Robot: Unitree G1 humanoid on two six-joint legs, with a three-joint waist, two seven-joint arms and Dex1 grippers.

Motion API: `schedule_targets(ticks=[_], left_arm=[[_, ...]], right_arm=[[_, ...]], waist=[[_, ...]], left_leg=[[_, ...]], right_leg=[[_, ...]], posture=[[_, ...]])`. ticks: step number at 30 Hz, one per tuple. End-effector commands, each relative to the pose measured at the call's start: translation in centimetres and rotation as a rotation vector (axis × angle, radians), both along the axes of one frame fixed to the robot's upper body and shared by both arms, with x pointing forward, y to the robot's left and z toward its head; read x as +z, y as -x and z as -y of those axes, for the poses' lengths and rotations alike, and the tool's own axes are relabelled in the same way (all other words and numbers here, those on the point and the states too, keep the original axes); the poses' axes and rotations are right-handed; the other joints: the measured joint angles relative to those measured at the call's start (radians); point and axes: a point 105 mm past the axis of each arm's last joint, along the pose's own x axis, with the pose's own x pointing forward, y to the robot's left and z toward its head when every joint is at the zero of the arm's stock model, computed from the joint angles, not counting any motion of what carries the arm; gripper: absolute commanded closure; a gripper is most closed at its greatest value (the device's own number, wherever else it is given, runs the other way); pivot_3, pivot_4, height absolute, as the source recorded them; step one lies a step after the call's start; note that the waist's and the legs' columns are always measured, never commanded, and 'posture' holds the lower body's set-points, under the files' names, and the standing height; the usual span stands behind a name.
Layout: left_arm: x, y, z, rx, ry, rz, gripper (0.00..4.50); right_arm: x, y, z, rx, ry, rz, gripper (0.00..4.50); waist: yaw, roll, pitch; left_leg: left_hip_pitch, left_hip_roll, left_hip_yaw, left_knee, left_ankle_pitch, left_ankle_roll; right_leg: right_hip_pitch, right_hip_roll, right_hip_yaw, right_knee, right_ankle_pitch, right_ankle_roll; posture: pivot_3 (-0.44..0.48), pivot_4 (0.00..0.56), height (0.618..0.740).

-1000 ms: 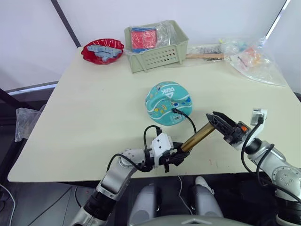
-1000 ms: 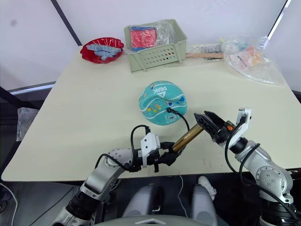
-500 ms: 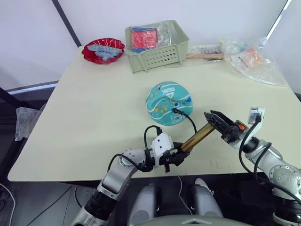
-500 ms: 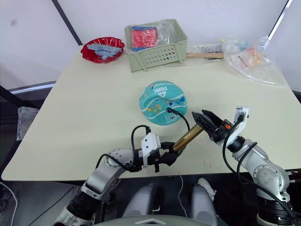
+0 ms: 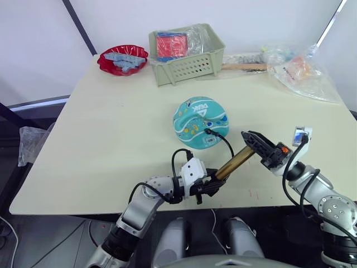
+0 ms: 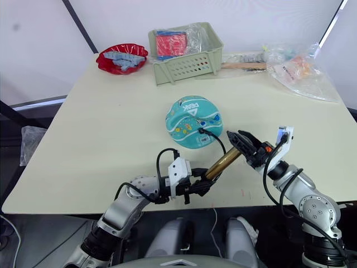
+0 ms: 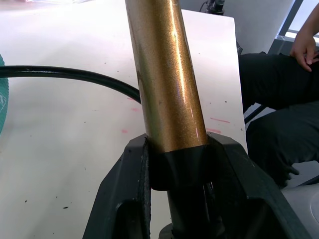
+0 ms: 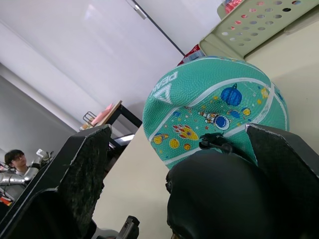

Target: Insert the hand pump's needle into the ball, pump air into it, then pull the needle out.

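From my head camera, my left gripper [image 5: 207, 188] is clamped on the lower black end of the hand pump [image 5: 234, 162], its gold-bronze barrel slanting up to the black T-handle, which sits between the spread fingers of my right gripper [image 5: 256, 143] (I cannot tell whether they press it). Just beyond the handle lies the ball [image 5: 200, 123], teal with white seams, cartoon prints and a white triangle logo beside lettering I cannot read. The thin black hose [image 5: 224, 143] arcs from the pump onto the ball's near side; the needle is too small to make out. Compared with a second ago, my right gripper has hardly moved.

My left wrist camera shows both fingers [image 7: 124, 199] hugging the barrel's base, hose behind.

My right wrist camera shows the ball just past the handle [image 8: 219, 194].
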Motion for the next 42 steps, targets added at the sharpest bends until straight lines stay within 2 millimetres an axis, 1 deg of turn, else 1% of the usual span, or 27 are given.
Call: schedule_targets(ticks=[1, 3, 4, 5, 17, 18, 19, 20, 21, 22, 23, 24, 27, 30, 31, 35, 39, 42], left_arm=[[0.5, -0.1, -0.1, 0.007, 0.019, 0.022, 3.31], [0.4, -0.1, -0.1, 0.008, 0.019, 0.021, 3.31], [0.4, -0.1, -0.1, 0.008, 0.018, 0.021, 3.31], [0.4, -0.1, -0.1, 0.008, 0.017, 0.021, 3.31], [0.4, -0.4, -0.3, 0.030, 0.036, -0.007, 3.31], [0.4, -0.4, -0.3, 0.034, 0.041, -0.008, 2.29], [0.5, -0.4, -0.4, 0.036, 0.046, -0.013, 1.95], [0.5, -0.4, -0.4, 0.037, 0.050, -0.016, 1.52], [0.5, -0.4, -0.4, 0.037, 0.051, -0.018, 0.98], [0.6, -0.4, -0.5, 0.035, 0.052, -0.019, 0.61], [0.7, -0.4, -0.6, 0.032, 0.058, -0.023, 0.10], [0.9, -0.3, -0.9, 0.027, 0.065, -0.026, 0.02], [1.4, 0.0, -1.5, 0.012, 0.083, -0.031, 0.02], [1.7, 0.0, -2.3, 0.011, 0.086, -0.032, 0.02], [1.8, 0.0, -2.6, 0.009, 0.085, -0.032, 0.02], [1.9, -0.2, -3.7, -0.013, 0.054, -0.027, 0.02], [1.7, -0.8, -4.5, -0.042, -0.010, -0.013, 0.02], [1.8, -1.2, -4.6, -0.086, -0.061, -0.012, 0.02]], right_arm=[[1.5, 0.2, 0.0, 0.003, -0.017, 0.059, 1.28], [1.4, 0.1, 0.0, 0.001, -0.018, 0.058, 2.33], [1.4, 0.1, -0.1, 0.000, -0.018, 0.058, 2.67], [1.4, 0.1, -0.1, 0.000, -0.018, 0.058, 2.74], [1.2, 0.1, -0.4, 0.002, 0.005, 0.062, 2.74], [1.2, 0.1, -0.4, 0.000, 0.006, 0.064, 2.74], [1.4, 0.1, -0.4, 0.005, -0.007, 0.074, 2.74], [1.5, 0.2, -0.5, 0.009, -0.017, 0.081, 2.74], [1.6, 0.2, -0.5, 0.012, -0.023, 0.086, 2.74], [1.7, 0.2, -0.4, 0.008, -0.016, 0.091, 2.74], [1.8, 0.1, -0.2, -0.004, -0.001, 0.110, 2.74], [2.1, 0.2, 0.0, -0.006, 0.015, 0.132, 2.74], [3.1, 0.6, 0.2, 0.007, 0.036, 0.196, 2.74], [4.1, 1.1, 0.1, 0.043, 0.095, 0.280, 2.74], [4.4, 1.2, 0.0, 0.053, 0.116, 0.307, 2.74], [5.3, 1.4, -0.5, 0.101, 0.253, 0.428, 2.74], [5.5, 1.4, -1.3, 0.165, 0.387, 0.527, 2.74], [6.1, 1.6, -2.0, 0.222, 0.466, 0.613, 2.74]], waist=[[0.000, 0.000, 0.000], [0.000, 0.000, 0.000], [0.000, 0.000, 0.000], [-0.001, 0.000, 0.000], [-0.001, 0.000, 0.000], [-0.002, 0.000, 0.000], [-0.002, 0.000, 0.000], [-0.002, 0.000, 0.000], [-0.003, 0.000, 0.000], [-0.003, 0.000, 0.000], [-0.003, 0.000, 0.000], [-0.003, 0.000, 0.000], [-0.004, 0.000, 0.000], [-0.010, 0.000, 0.000], [-0.012, 0.000, 0.000], [-0.020, 0.000, 0.000], [-0.019, 0.000, 0.000], [-0.020, 0.000, 0.000]], left_leg=[[0.000, 0.000, 0.000, 0.000, 0.000, 0.000], [0.000, 0.000, 0.000, 0.000, 0.000, 0.000], [0.000, 0.000, 0.000, 0.000, 0.000, 0.000], [0.000, 0.000, 0.000, 0.000, 0.000, 0.000], [0.000, 0.000, 0.000, 0.000, 0.000, 0.000], [0.000, 0.000, 0.000, 0.000, 0.000, 0.000], [0.000, 0.000, 0.000, 0.000, 0.000, 0.000], [0.000, 0.000, 0.000, 0.000, 0.000, 0.000], [0.000, 0.000, 0.000, 0.000, 0.000, 0.000], [0.000, 0.000, 0.000, 0.000, 0.000, 0.000], [0.000, 0.000, 0.000, 0.000, 0.000, 0.000], [0.000, 0.000, 0.000, 0.000, 0.000, 0.000], [0.000, 0.000, 0.000, 0.000, 0.000, 0.000], [0.000, 0.000, 0.000, 0.000, 0.000, 0.000], [-0.001, 0.000, 0.000, 0.000, 0.000, 0.000], [-0.007, 0.001, -0.003, 0.002, 0.002, -0.003], [-0.011, 0.003, -0.013, 0.001, 0.005, -0.009], [-0.010, 0.002, -0.013, 0.001, 0.006, -0.009]], right_leg=[[0.000, 0.000, 0.000, 0.000, 0.000, 0.000], [0.000, 0.000, 0.000, 0.000, 0.000, 0.000], [0.000, 0.000, 0.000, 0.000, 0.000, 0.000], [0.000, 0.000, 0.000, 0.000, 0.000, 0.000], [0.000, 0.000, 0.000, 0.000, 0.000, 0.000], [0.000, 0.000, 0.000, 0.000, 0.000, 0.000], [0.000, 0.000, 0.000, 0.000, 0.000, 0.000], [0.000, 0.000, 0.000, 0.000, 0.000, 0.000], [0.000, 0.000, 0.000, 0.000, 0.000, 0.000], [0.000, 0.000, 0.000, 0.000, 0.000, 0.000], [0.000, 0.000, 0.000, 0.000, 0.000, 0.000], [0.000, 0.000, 0.000, 0.000, 0.000, 0.000], [0.000, 0.000, 0.000, 0.000, 0.000, 0.000], [0.000, 0.000, 0.001, 0.000, 0.000, 0.000], [0.000, -0.003, 0.003, 0.000, -0.001, 0.002], [0.000, -0.009, 0.009, 0.000, -0.005, 0.010], [0.000, -0.005, 0.010, 0.001, -0.006, 0.011], [0.000, -0.003, 0.009, 0.002, -0.007, 0.010]], posture=[[0.000, 0.150, 0.738], [0.000, 0.150, 0.738], [0.000, 0.150, 0.738], [0.000, 0.150, 0.738], [0.000, 0.150, 0.738], [0.000, 0.150, 0.738], [0.000, 0.150, 0.738], [0.000, 0.150, 0.738], [0.000, 0.150, 0.738], [0.000, 0.150, 0.738], [0.000, 0.150, 0.738], [0.000, 0.150, 0.738], [0.000, 0.150, 0.738], [0.000, 0.150, 0.738], [0.000, 0.150, 0.738], [0.000, 0.150, 0.738], [0.000, 0.150, 0.738], [0.000, 0.150, 0.738]])
